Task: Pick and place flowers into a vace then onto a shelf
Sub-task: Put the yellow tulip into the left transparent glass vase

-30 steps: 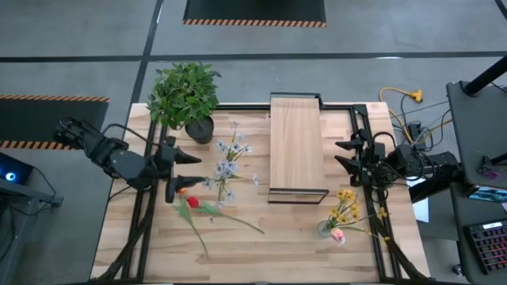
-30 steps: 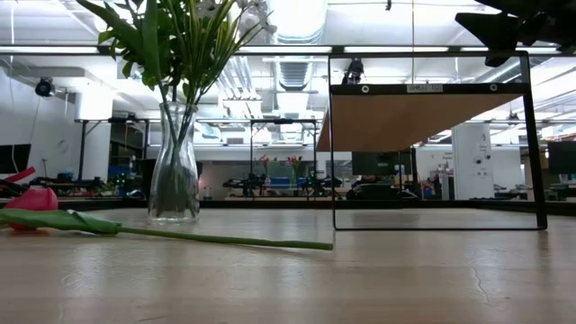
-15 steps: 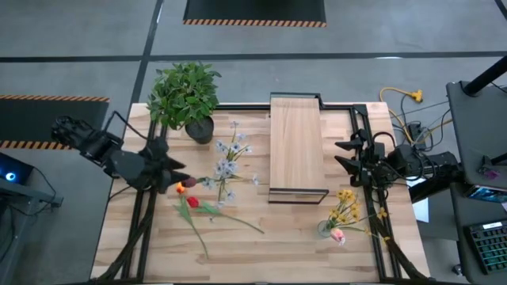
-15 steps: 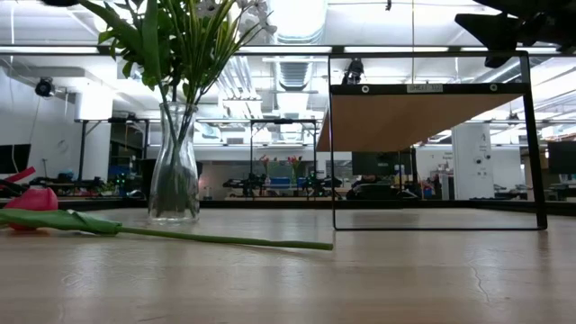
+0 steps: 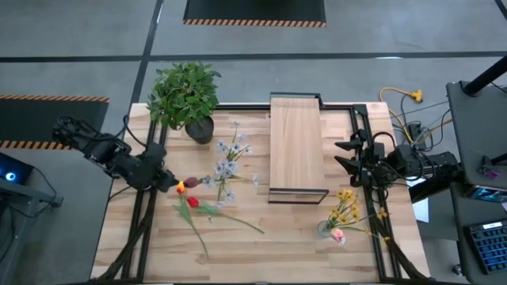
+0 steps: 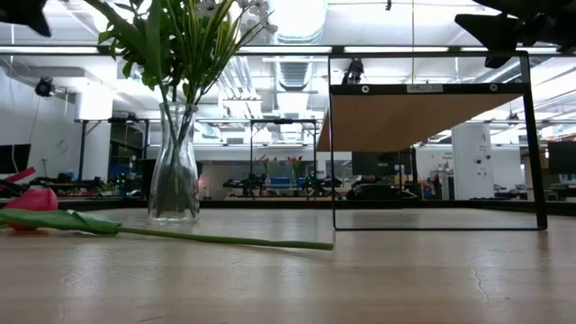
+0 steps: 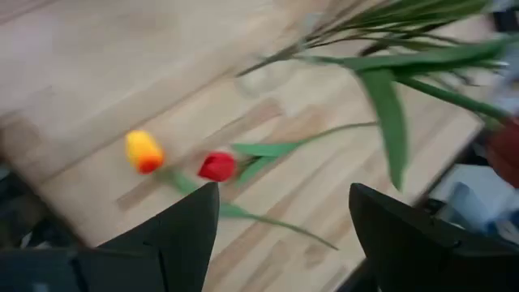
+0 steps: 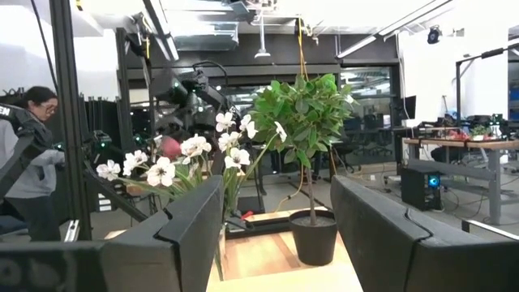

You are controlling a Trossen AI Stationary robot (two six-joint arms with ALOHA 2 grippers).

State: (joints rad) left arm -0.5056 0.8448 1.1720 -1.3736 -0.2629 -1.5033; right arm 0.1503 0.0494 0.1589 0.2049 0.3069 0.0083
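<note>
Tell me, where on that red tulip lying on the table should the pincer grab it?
Probably on the bare stem, not the bloom. The red tulip lies flat, its thin stem running diagonally away from the head past the leaves. The open left pincer hovers nearby, so coming straight down from above, fingers set across the stem, looks safest; squeezing the soft head might crush it.

Two dark jointed arms, each end effector black, two-fingered.

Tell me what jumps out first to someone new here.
The bright red tulip and yellow tulip lying loose on the table, just ahead of the open left gripper. Beside them a glass vase already holds white flowers, and the pale-wood shelf stands mid-table.
</note>
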